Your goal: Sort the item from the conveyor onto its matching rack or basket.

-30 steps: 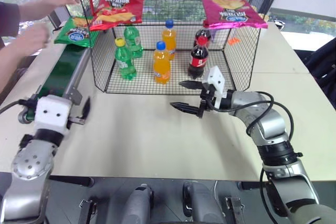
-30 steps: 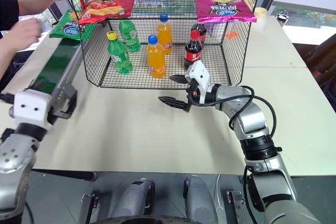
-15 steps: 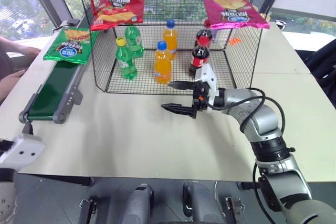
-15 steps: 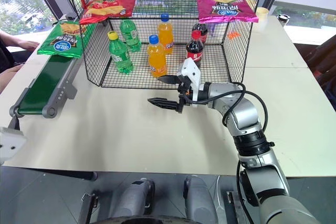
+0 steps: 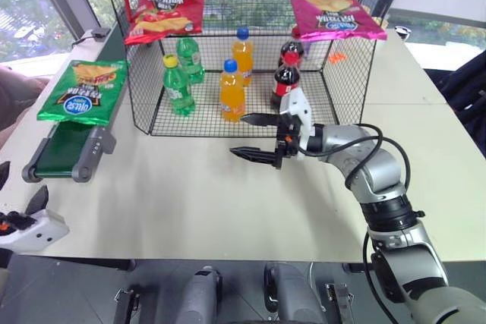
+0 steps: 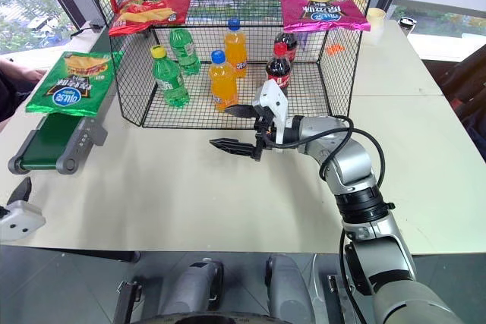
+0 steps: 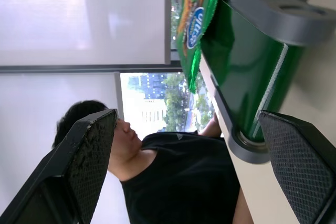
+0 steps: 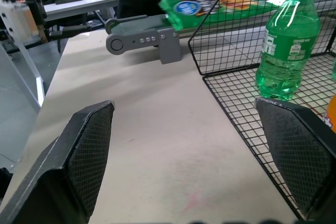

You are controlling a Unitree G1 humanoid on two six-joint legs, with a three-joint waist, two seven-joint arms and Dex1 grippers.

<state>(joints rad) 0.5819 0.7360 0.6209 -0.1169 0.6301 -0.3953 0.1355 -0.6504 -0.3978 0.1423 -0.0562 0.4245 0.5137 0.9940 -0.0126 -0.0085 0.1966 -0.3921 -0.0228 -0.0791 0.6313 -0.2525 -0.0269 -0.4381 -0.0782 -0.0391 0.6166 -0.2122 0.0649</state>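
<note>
A: Where the table (image 5: 190, 202) meets its left edge, what is located there?

B: The left gripper (image 5: 19, 206) sits low at that near-left corner, fingers spread wide and grasping nothing. Beyond it runs the conveyor (image 5: 64, 149), a dark green belt in a grey frame. The green chip bag (image 5: 83, 92) lies flat on the belt, toward the far end, logo side up, overhanging both edges of the belt. A person's arm (image 5: 19, 96) shows just left of the conveyor.

A: State the position of the wire cage.

B: The wire cage (image 5: 345, 81) stands on the table just right of the conveyor, open side toward the robot. A red chip bag (image 5: 163, 9) hangs at its upper left and a pink chip bag (image 5: 334, 14) lies across its upper right. Inside stand two green bottles (image 5: 178, 85), two orange bottles (image 5: 231, 90) and two cola bottles (image 5: 285, 81) (all upright).

A: And the right arm?

B: The right gripper (image 5: 258, 136) hovers over the table just in front of the cage, pointing toward the conveyor side. Its fingers (image 5: 254, 154) are released, spread apart and empty. It is well apart from the green chip bag.
</note>
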